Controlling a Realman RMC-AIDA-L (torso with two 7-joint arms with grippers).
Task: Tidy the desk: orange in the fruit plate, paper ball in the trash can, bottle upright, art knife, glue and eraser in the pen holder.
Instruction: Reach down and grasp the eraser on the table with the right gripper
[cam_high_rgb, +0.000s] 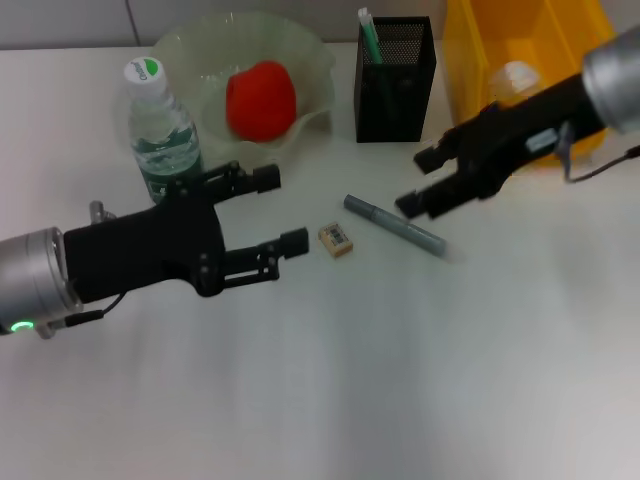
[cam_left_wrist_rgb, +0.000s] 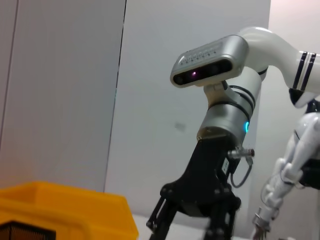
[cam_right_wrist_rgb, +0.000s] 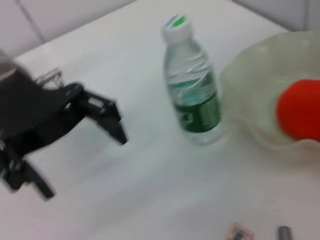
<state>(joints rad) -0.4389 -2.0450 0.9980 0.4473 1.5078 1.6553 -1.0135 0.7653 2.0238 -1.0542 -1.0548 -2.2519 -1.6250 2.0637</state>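
left gripper open by bottle — right gripper open above art knife

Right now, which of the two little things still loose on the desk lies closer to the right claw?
The grey art knife, lying just below the open right gripper; the small eraser sits farther over, toward the left gripper.

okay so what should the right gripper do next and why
Probably lower the open right gripper onto the grey art knife lying just below it on the desk. The orange already sits in the fruit plate and the bottle stands upright.
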